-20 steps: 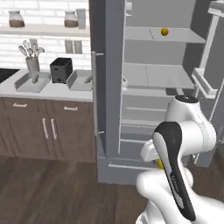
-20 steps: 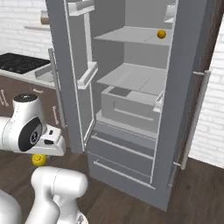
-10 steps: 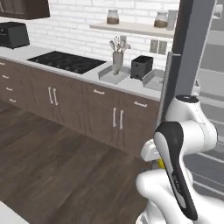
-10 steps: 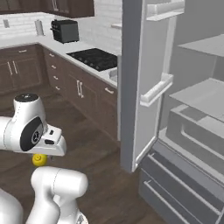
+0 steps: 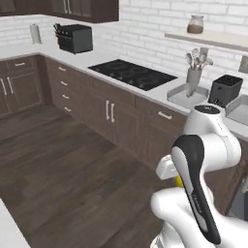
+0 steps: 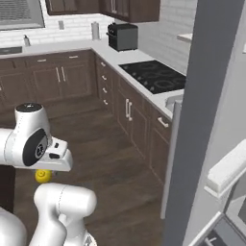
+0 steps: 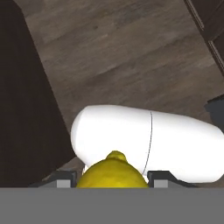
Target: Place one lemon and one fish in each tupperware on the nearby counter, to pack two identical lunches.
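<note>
- The gripper (image 7: 114, 183) is pinched on a yellow lemon (image 7: 113, 173), one finger on each side of the fruit.
- In the hand view the lemon's small pointed nub faces up in the picture, out sideways from the hand, so its long axis runs across the fingers.
- In the right base view the lemon (image 6: 43, 175) hangs just under the white hand, above the dark wood floor (image 6: 103, 144) and close to the robot's own body.
- In the left base view only a yellow sliver of it (image 5: 178, 181) shows, behind the black-and-white arm.
- Two grey tupperware trays (image 5: 186, 95) (image 5: 240, 109) sit on the white counter (image 5: 160, 95), one on each side of a black toaster (image 5: 224, 89), well apart from the lemon.
</note>
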Controlling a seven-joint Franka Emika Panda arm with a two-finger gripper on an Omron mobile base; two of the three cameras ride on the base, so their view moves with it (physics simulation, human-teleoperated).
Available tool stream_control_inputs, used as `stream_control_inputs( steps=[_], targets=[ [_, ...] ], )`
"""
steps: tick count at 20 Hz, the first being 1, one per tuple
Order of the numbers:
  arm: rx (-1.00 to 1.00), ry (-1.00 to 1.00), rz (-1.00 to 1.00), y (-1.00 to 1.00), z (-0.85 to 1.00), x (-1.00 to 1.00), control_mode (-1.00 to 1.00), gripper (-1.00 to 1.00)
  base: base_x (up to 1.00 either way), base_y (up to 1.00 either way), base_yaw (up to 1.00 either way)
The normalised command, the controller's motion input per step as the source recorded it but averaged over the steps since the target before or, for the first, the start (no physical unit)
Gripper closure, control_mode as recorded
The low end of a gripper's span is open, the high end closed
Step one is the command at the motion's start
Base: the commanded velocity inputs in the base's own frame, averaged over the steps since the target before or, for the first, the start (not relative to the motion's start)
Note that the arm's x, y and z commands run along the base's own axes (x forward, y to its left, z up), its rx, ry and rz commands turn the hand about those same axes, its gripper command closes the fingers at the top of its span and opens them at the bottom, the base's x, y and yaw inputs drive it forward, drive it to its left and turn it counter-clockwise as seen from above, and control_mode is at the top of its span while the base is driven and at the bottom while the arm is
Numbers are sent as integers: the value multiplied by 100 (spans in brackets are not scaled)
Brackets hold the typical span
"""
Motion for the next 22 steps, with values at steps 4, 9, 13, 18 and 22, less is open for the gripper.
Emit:
stream_control_inputs(
  steps=[4, 9, 13, 18, 22],
  targets=[
    [0, 0, 0, 0, 0, 0, 100, 100, 100, -4, 19],
    [0, 0, 0, 0, 0, 0, 100, 100, 100, -1, 1],
    [0, 0, 0, 0, 0, 0, 100, 100, 100, 8, -22],
    [0, 0, 0, 0, 0, 0, 100, 100, 98, 30, -64],
    [0, 0, 0, 0, 0, 0, 100, 100, 74, 19, -71]
  ],
)
